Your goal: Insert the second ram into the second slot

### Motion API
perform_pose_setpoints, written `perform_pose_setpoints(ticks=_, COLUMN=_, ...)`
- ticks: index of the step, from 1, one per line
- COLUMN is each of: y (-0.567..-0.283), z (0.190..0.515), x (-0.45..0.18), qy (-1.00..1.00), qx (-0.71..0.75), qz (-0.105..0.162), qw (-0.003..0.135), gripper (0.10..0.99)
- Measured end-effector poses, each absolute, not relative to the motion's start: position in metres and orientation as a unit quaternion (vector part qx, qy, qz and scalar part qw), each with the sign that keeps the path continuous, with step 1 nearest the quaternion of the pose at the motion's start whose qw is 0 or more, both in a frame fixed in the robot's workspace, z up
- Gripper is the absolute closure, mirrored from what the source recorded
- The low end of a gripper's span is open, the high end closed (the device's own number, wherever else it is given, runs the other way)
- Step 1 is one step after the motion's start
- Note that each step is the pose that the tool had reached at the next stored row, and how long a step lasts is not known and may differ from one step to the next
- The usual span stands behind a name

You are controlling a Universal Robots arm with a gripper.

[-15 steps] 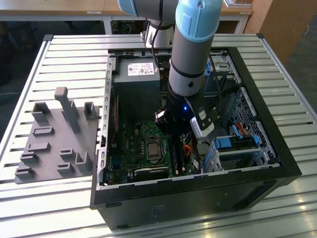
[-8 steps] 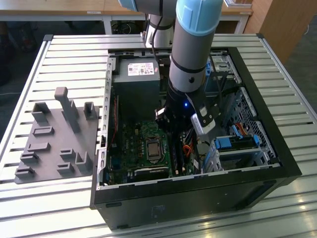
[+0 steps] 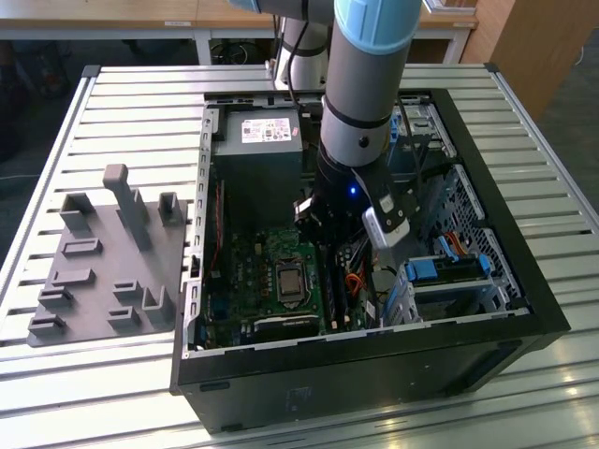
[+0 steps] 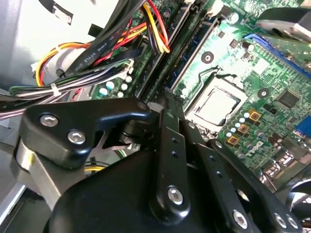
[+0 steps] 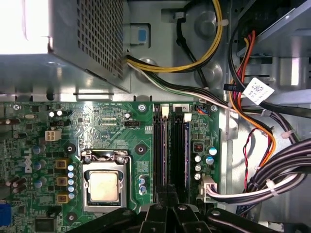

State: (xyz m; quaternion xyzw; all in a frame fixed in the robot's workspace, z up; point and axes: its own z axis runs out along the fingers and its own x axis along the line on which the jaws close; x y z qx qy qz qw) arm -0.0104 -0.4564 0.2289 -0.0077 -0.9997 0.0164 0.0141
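Claw: I am down inside an open computer case; my tips look pressed together, with nothing seen pinched between them.
Memory stick: thin and dark blue, standing on edge in the slot just beside my tips. I cannot tell whether I touch it.
Other slot: runs alongside, toward the processor.
Processor: square metal lid in its socket on the green circuit board.
Cables: a black bundle on the stick's other side.
Power box: grey metal, beyond the board.
Grey tray: outside the case, on the slatted table.
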Motion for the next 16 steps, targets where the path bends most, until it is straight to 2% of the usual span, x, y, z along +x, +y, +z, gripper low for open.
perform_pose_setpoints(ticks=1, y=-0.456, z=0.228, x=-0.01, qy=-1.0, qx=-0.008, qz=0.016, qw=0.014, gripper=0.98)
perform_pose_setpoints(ticks=16, y=-0.456, z=0.217, x=-0.01, qy=-1.0, qx=-0.008, qz=0.017, qw=0.014, gripper=0.98)
